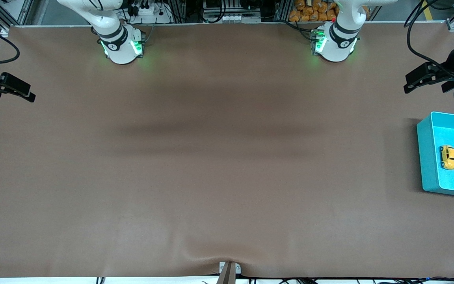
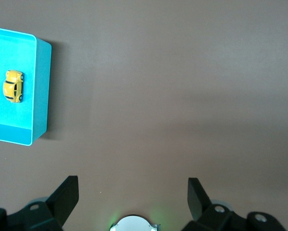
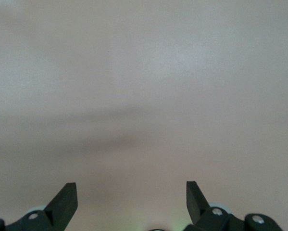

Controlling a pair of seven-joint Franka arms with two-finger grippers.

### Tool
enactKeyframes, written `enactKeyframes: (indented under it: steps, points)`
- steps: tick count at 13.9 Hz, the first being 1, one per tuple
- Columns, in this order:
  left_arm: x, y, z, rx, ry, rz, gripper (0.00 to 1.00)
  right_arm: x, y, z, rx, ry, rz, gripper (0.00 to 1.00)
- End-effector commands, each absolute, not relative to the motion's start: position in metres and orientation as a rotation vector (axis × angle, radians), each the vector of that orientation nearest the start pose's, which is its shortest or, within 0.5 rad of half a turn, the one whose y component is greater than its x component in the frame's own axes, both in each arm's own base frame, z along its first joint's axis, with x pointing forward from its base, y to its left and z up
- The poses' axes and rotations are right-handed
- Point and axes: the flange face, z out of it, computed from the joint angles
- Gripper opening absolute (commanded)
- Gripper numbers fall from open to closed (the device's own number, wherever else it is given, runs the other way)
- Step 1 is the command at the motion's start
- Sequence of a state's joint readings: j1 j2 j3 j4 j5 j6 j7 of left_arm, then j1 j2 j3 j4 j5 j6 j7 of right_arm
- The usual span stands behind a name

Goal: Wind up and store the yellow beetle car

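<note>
1. A brown table (image 1: 211,165) is seen from the front, with the two arm bases standing along its upper edge.
2. The left claw (image 1: 428,79) is held in the air over the table at the left arm's end, its two black fingers (image 2: 67,197) spread wide with nothing between them.
3. A teal bin (image 1: 426,157) is set on the table at the same end, below the left claw in the front view and nearer to the front camera than the spot under it.
4. The yellow toy car (image 1: 449,157) is found inside the bin, resting on the bin's floor on its wheels, apart from the walls.
5. The car is not touched by either claw; it lies well apart from the left claw and much farther still from the right one.
6. In the left wrist view the bin (image 2: 40,86) and the car (image 2: 13,86) are shown off to one side of the claw (image 2: 133,192), with bare table under the gap between the fingers.
7. The right claw (image 1: 12,88) is held at the right arm's end of the table, well apart from the bin.
8. Its fingers (image 3: 67,199) are also spread wide and nothing is gripped; only bare table is shown under the right claw (image 3: 131,195) in the right wrist view.
9. Both arms are seen drawn out to the table's ends, the left one still moving slowly.
</note>
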State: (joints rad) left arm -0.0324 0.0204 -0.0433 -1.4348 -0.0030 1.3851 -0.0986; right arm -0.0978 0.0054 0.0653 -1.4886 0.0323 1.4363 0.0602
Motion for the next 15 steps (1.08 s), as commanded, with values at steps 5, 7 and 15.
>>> enactKeyframes:
  steps: [5, 7, 15]
  points:
    - [0.539, -0.027, 0.667, -3.15, 0.075, 0.085, 1.0, 0.54, -0.014, 0.651, -3.123, 0.139, 0.084, 1.0]
    - [0.539, -0.026, 0.667, -3.15, 0.064, 0.085, 1.0, 0.541, -0.014, 0.649, -3.123, 0.139, 0.089, 1.0]
    - [0.539, -0.023, 0.667, -3.149, 0.061, 0.087, 1.0, 0.541, -0.014, 0.649, -3.124, 0.139, 0.087, 1.0]
